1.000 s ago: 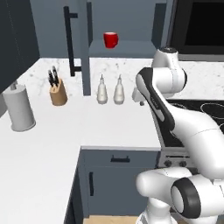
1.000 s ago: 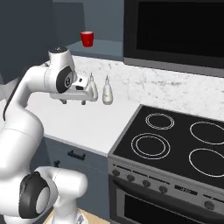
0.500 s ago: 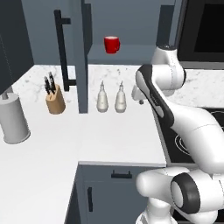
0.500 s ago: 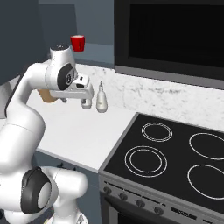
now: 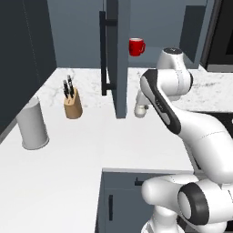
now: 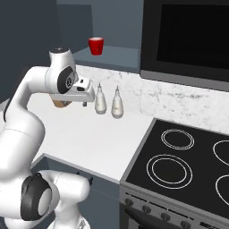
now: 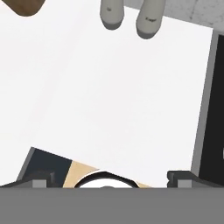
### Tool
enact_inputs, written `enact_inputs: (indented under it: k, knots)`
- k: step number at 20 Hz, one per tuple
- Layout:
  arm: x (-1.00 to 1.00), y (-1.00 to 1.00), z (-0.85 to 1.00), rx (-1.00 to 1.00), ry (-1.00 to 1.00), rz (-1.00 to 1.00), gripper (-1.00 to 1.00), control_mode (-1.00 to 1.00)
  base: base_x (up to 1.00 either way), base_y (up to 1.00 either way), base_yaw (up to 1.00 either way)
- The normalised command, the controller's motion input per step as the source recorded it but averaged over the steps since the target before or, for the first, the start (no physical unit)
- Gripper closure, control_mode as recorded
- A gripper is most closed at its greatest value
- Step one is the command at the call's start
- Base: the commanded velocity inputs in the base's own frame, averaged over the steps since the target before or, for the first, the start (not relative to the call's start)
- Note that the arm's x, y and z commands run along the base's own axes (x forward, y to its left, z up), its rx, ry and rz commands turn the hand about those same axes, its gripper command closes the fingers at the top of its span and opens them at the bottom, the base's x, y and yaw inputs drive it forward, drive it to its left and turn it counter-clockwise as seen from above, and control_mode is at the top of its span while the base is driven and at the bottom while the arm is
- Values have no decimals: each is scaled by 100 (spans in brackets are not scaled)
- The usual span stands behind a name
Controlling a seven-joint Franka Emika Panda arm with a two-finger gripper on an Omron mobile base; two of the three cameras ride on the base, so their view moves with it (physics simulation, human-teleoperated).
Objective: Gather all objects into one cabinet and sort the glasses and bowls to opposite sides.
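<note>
1. My gripper (image 7: 107,177) has its jaws spread wide, fingertips (image 7: 37,179) far apart, holding nothing and touching nothing.
2. It hangs above the white counter (image 7: 113,96), pointing down.
3. Red mug (image 5: 136,46) sits upright on the shelf of the open cabinet (image 5: 113,54).
4. Two soap bottles (image 6: 109,100) stand on the counter, just beyond the gripper.
</note>
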Motion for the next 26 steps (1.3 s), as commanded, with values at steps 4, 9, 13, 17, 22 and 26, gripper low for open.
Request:
enact_inputs:
  k: [4, 9, 13, 17, 22, 26]
  knots:
    - [0, 0, 0, 0, 0, 0, -100, 100, 25, 0, 0]
    - [0, 0, 0, 0, 0, 0, -100, 100, 38, -5, 0]
    - [0, 0, 0, 0, 0, 0, -100, 100, 34, -5, 0]
    - [0, 0, 0, 0, 0, 0, -100, 100, 27, 0, 0]
    - [6, 0, 4, 0, 0, 0, -100, -100, 11, 0, 0]
    - [7, 0, 19, 0, -2, 0, -100, -100, 0, 0, 0]
